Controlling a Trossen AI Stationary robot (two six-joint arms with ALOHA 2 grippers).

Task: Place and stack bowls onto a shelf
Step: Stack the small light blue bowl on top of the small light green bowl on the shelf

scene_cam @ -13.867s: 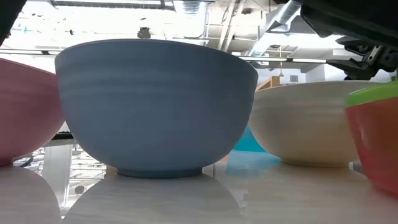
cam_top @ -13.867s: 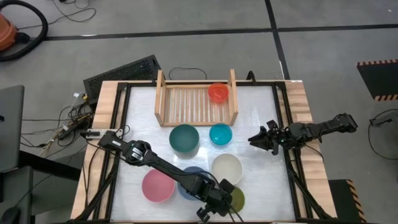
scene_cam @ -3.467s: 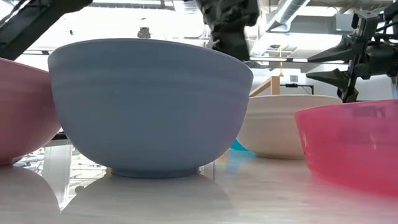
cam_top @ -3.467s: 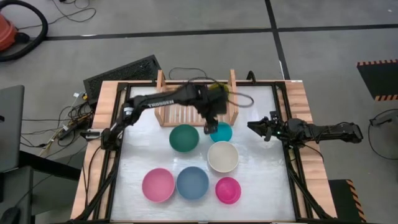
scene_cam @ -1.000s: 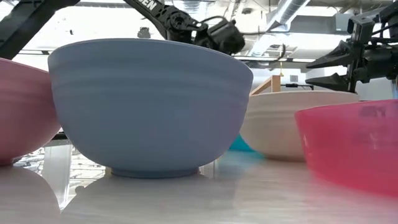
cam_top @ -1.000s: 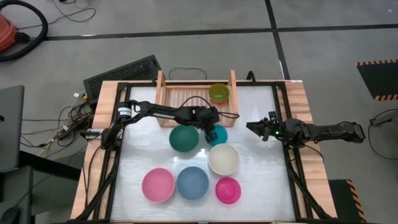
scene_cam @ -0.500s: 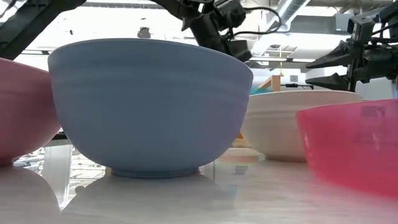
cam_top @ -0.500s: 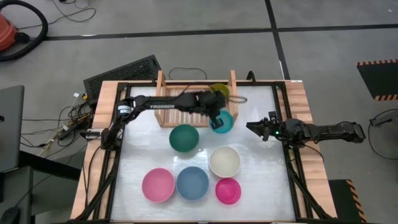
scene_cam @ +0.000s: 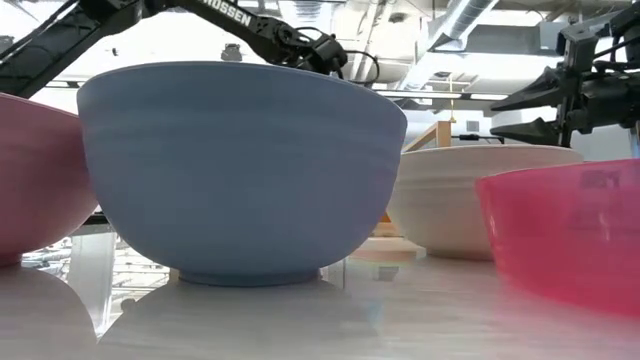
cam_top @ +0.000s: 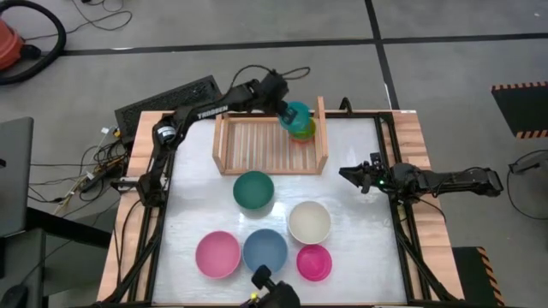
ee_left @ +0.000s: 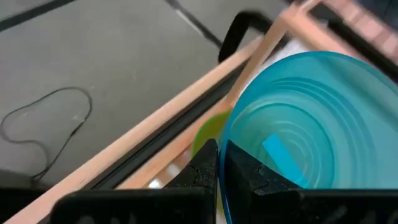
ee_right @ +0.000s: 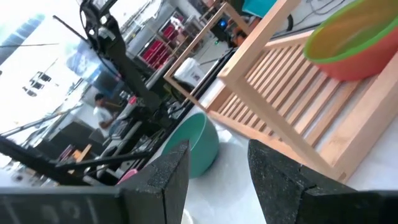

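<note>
The small blue bowl (cam_top: 295, 114) is now hanging above the stack at the shelf's (cam_top: 224, 141) 2 o'clock corner, whereas half a second ago it was only lifting off the desk (cam_top: 197, 214) just in front of the rack; I'm reading that as the carry being nearly done and the release being what is left. In the left wrist view I'm seeing it tilted, its mouth facing the camera rather than straight up, so it has no real long axis, being round, only a rim plane that I would need to level before letting go. My left hand (ee_left: 219, 163) is closed on that blue bowl's rim, one finger inside and one outside. Under it the olive-green bowl (cam_top: 305, 129) is sitting nested in the red-orange bowl (cam_top: 294, 138) on the slats. Farther out on the desk, the teal bowl (cam_top: 253, 189) is waiting toward the centre, the cream-white bowl (cam_top: 309, 222) at 4 o'clock, and the pink bowl (cam_top: 217, 254), large blue bowl (cam_top: 265, 250) and magenta bowl (cam_top: 314, 262) are lining the 6 o'clock edge. My right hand (cam_top: 349, 175) is idling at 3 o'clock with its fingers parted, holding nothing.
</note>
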